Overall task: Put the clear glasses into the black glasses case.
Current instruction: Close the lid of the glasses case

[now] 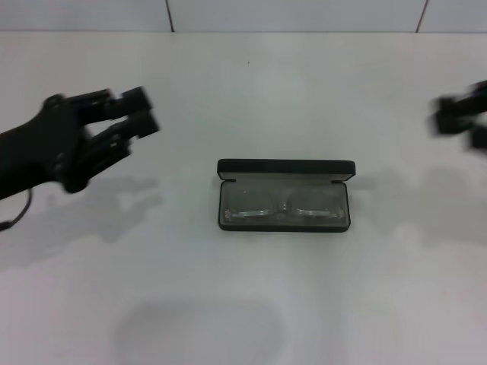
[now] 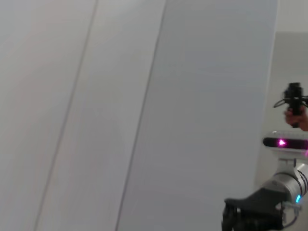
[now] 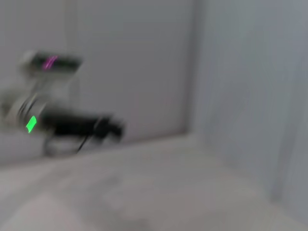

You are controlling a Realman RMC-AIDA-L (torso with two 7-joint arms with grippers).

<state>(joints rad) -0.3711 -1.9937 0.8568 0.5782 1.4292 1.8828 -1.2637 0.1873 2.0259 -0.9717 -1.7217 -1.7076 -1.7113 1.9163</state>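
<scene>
The black glasses case (image 1: 285, 169) lies open in the middle of the white table, its lid standing up at the back. The clear glasses (image 1: 283, 208) rest inside on the grey lining, lenses side by side. My left gripper (image 1: 144, 112) hovers nearly shut and empty well to the left of the case. At the far right edge of the head view, my right gripper (image 1: 461, 119) is blurred and away from the case. In the left wrist view the right gripper (image 2: 250, 217) shows far off. Neither wrist view shows the case.
The white table (image 1: 251, 304) spreads around the case on every side. A tiled wall (image 1: 289, 14) runs along the back edge. The left arm (image 3: 82, 127) appears distant and blurred in the right wrist view.
</scene>
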